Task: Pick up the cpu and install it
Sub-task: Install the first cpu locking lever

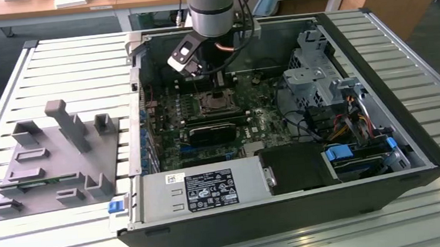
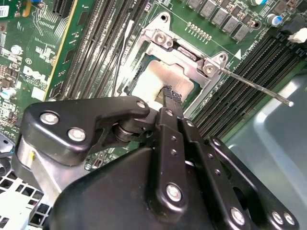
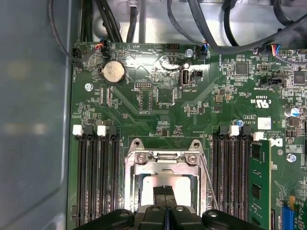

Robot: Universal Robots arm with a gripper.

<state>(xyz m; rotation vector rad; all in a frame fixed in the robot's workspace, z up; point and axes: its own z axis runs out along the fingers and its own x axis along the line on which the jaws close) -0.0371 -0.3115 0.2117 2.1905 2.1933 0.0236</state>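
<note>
Over the socket frame (image 3: 163, 165) on the motherboard (image 3: 158, 100), the gripper (image 3: 165, 193) hangs with fingers pressed together, holding nothing. Below its tips the cpu (image 2: 156, 81) lies seated within the frame, so placement appears done; the lever (image 2: 254, 86) stands unlatched.

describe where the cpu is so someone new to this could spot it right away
Look inside the open computer case, at the green motherboard. Between the banks of black memory slots sits a metal socket frame; the cpu is the pale square inside it, under the gripper.
</note>
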